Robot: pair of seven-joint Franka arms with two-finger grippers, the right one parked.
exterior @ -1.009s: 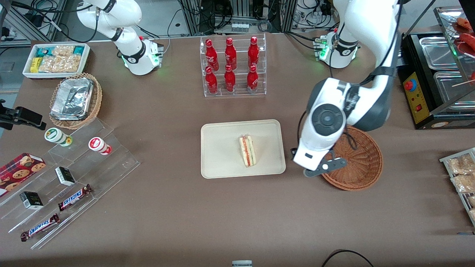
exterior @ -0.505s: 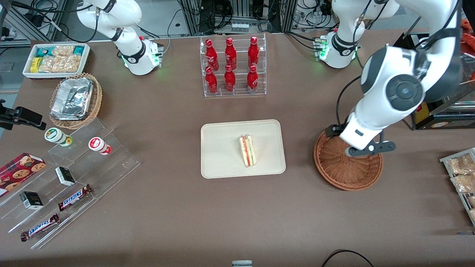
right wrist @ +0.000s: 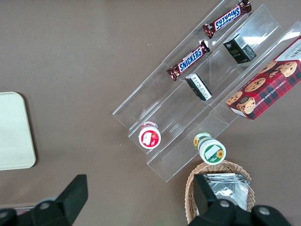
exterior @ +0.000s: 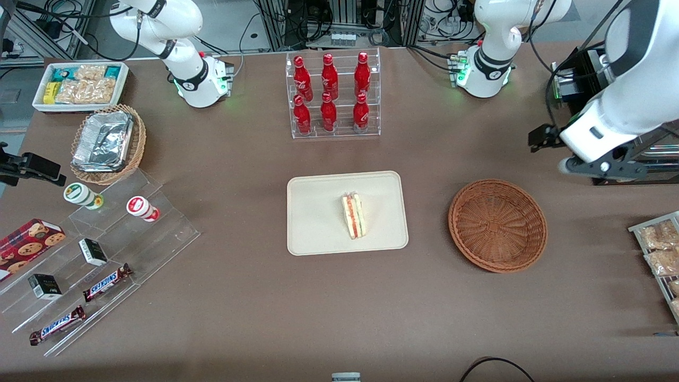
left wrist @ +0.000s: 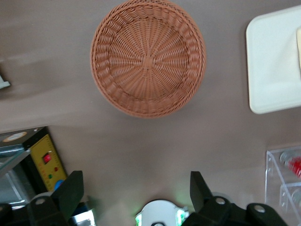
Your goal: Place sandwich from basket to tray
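Observation:
The sandwich (exterior: 354,215) lies on its side on the cream tray (exterior: 318,212), filling stripes showing, nothing touching it. The reddish-brown wicker basket (exterior: 497,225) stands beside the tray toward the working arm's end and holds nothing. My left gripper (exterior: 602,167) hangs high above the table, past the basket toward the working arm's end, near the black appliance. In the left wrist view the gripper (left wrist: 136,193) is open, its dark fingers (left wrist: 70,193) wide apart with nothing between them. That view looks down on the basket (left wrist: 148,56) and a corner of the tray (left wrist: 270,61).
A clear rack of red bottles (exterior: 331,95) stands farther from the front camera than the tray. A black appliance (exterior: 610,122) and a rack of snack packets (exterior: 660,249) sit at the working arm's end. Acrylic steps with candy (exterior: 101,249), a foil-filled basket (exterior: 106,140) and a white bin (exterior: 79,85) lie toward the parked arm's end.
My left arm has swung away from the tray, across the basket, to the working arm's end of the table. The basket now shows fully. The sandwich has not moved.

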